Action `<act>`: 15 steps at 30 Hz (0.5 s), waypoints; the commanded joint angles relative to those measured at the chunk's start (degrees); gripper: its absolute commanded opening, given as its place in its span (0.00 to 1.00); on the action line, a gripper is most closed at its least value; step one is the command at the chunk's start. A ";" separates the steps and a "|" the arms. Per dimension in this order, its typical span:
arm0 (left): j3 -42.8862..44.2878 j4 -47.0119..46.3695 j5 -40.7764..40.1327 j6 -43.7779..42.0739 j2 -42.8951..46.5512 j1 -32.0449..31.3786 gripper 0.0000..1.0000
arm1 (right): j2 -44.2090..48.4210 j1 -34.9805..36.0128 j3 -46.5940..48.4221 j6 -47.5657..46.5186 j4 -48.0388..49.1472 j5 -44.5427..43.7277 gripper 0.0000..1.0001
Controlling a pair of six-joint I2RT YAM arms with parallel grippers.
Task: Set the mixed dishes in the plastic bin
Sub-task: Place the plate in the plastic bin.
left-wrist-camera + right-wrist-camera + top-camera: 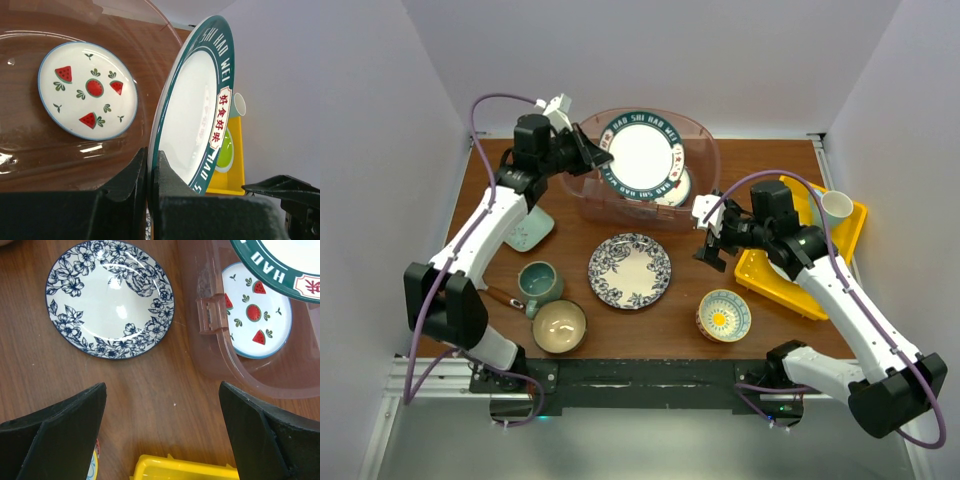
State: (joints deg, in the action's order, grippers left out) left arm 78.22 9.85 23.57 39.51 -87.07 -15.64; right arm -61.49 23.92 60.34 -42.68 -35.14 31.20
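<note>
The left gripper pinches the edge of a green-rimmed plate (lettered border), which hangs beyond its fingers over the plastic bin.

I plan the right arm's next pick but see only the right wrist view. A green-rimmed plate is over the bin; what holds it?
Observer: The left jaws are shut on the green-rimmed plate, tilted above the plastic bin.
Operator: Which dishes lie outside my view?
Observer: A teal mug and a tan bowl stand near the left arm's base.
Operator: Anything else?
Observer: A mint square dish lies partly hidden by the left arm.
</note>
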 commanded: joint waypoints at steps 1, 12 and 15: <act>6.85 -5.63 0.16 1.36 -4.41 0.70 0.00 | 0.41 -0.19 -0.31 -0.39 1.39 1.23 0.98; 18.97 -3.08 -0.37 2.42 -18.56 0.79 0.00 | 0.67 0.25 -0.66 -0.83 1.47 0.79 0.98; 22.49 -2.20 -0.46 2.94 -22.69 0.79 0.00 | 0.76 0.25 -0.75 -0.83 1.47 0.62 0.98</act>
State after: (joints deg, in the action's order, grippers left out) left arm 93.73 10.41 23.07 40.64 -106.48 -15.38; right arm -61.49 23.99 59.66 -42.94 -35.09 31.18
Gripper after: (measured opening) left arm 0.076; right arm 0.983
